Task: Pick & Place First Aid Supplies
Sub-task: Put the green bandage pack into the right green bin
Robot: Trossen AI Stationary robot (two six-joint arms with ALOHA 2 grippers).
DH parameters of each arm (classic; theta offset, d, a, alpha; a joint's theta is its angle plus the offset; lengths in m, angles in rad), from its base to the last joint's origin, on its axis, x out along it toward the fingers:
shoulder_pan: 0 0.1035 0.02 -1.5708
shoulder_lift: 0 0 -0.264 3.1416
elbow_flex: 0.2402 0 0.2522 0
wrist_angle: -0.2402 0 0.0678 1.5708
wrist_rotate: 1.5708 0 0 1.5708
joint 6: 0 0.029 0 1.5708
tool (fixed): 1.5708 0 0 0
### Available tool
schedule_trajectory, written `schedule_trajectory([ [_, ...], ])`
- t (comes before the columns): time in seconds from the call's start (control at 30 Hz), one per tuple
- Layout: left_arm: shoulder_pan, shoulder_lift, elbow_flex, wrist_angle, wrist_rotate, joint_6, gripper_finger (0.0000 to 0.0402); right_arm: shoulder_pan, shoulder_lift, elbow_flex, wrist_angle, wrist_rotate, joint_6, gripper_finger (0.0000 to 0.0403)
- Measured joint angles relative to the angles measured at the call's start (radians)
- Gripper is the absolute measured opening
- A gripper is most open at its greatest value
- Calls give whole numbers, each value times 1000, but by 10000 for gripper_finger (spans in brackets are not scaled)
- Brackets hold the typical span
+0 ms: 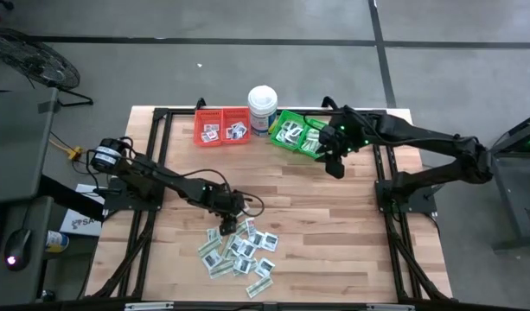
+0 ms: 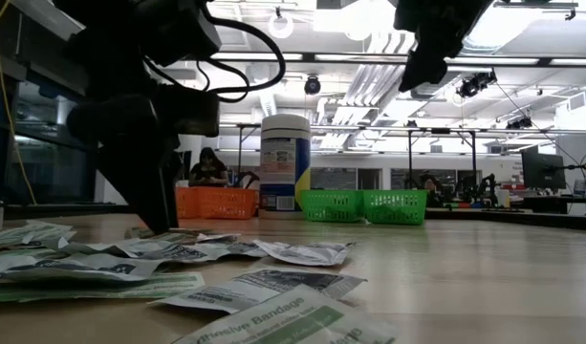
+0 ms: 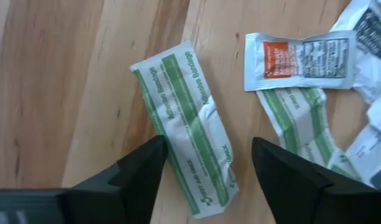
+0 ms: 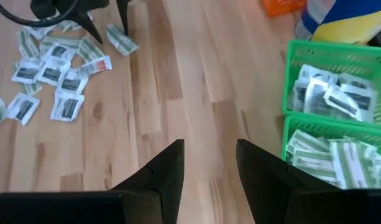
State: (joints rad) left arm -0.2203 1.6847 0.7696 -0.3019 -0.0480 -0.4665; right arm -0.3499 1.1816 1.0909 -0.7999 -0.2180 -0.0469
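Wooden counter (image 1: 334,233), butcher-block planks, with an open workshop behind it. Loose first aid supplies (image 1: 240,250) lie in a scattered heap directly beneath and just ahead of the left hand (image 3: 206,163), well apart from the right hand (image 4: 209,163).

Left hand: fingers spread wide, lowered over the back edge of the heap. Between its two fingers lies one adhesive bandage strip (image 3: 185,124), green-and-white, flat on the wood, running lengthwise away from the hand. An oblong packet with an orange label (image 3: 299,61) sits just beyond, overlapping a second green strip. Nothing is gripped yet.

Right hand: raised above bare wood just beside the green bins (image 1: 299,134), fingers parted and empty. Those bins already hold packets; the red bins (image 1: 221,127) sit farther off past a white tub (image 1: 263,107).

Handling judgement — the strip looks very light, thin and limp, its wrapper slightly crinkled and probably slick. It will likely bend or slide rather than resist. Best hold appears to be across the narrow width near mid-length, fingertips pressed down to the wood on either long edge so the paper buckles upward into the pinch. Risk — catching a neighbouring packet or skating the strip along the counter.
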Motion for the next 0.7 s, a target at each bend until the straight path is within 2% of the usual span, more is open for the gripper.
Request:
schedule_trajectory([
  [0.27,0,10,0,-19,-60,104,152,5,-93,-72,32,27,43,139],
  [0.7,2,17,31,-51,-47,173,12,6,-209,-140,30,19,99,139],
])
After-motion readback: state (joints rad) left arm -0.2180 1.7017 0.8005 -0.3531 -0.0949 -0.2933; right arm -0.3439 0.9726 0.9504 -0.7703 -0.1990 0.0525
